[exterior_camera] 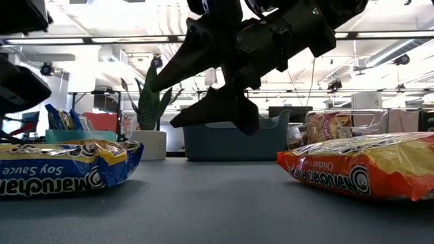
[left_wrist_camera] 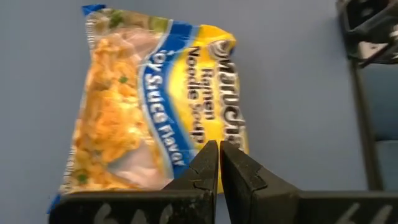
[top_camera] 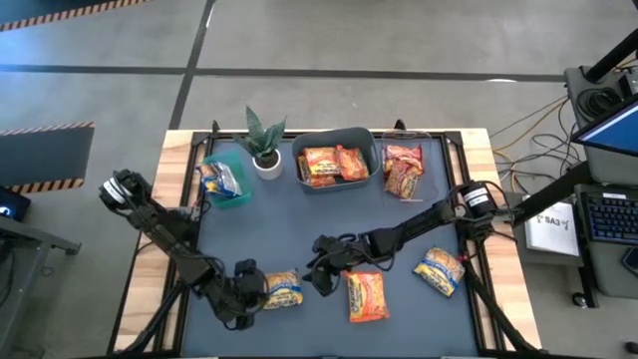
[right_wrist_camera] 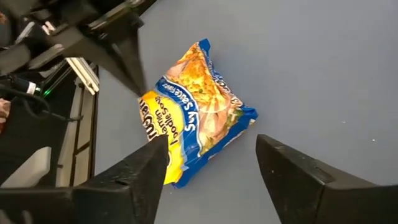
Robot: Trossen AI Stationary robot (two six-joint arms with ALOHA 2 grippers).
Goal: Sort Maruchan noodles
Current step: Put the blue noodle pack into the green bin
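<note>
Right now the left gripper [left_wrist_camera: 219,155] has its two fingers pressed together on nothing, above a blue-and-yellow soy sauce packet [top_camera: 283,290] lying at the front left of the table. From the wrist view the pinch catches only the thin seam, so I judge it a shallow hold that could slip if the arm lifts fast; a slow, level lift would serve better.

Close by, the right gripper [right_wrist_camera: 208,165] hangs above the same packet with its fingers spread wide and nothing between them. It sits just beside the left one, so the two arms are crowded; the right arm would do well to back off before the left one carries anything away.

Further out, an orange packet [top_camera: 366,296] lies flat just right of the pair, and another blue-and-yellow packet [top_camera: 440,270] lies near the right edge. At the back, a teal bin [top_camera: 237,194] on the left already holds a blue-and-yellow packet, a grey bin [top_camera: 371,150] in the middle holds orange ones, and a clear bin [top_camera: 436,150] holds red ones. The teal bin looks the likely home for the soy sauce packet. A potted plant [top_camera: 264,140] stands between the teal and grey bins and should be steered around.
</note>
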